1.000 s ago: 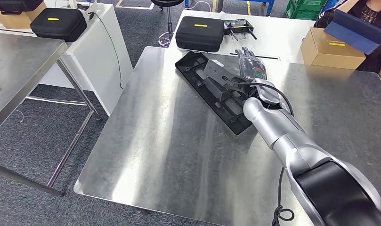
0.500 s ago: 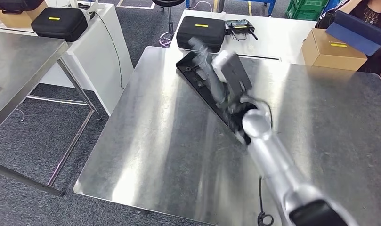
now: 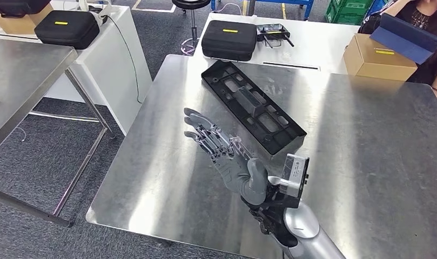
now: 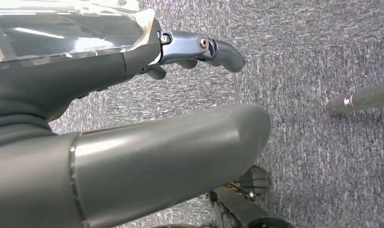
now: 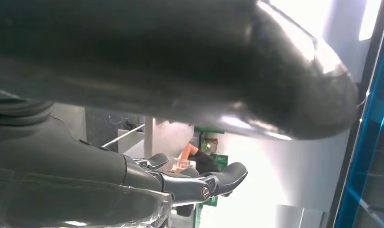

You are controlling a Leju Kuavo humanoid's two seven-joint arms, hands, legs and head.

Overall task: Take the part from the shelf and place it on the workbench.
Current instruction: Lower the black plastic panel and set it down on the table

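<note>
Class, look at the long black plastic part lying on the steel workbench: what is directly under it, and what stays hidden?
The black part lies flat on the bare steel workbench. Whatever is beneath it is covered. The right hand is apart from it, holding nothing.

A workshop or lab: steel workbench, white tables, black equipment cases, cardboard boxes, grey carpet.

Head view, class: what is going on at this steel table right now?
A humanoid robot is working at a steel workbench. A long black plastic part lies flat on it, with nothing touching it. The robot's right hand is raised above the bench nearer the robot, fingers spread and holding nothing. Its left hand hangs low over grey carpet, holding nothing. Behind the bench, a white table carries a black case and a cardboard box.
</note>
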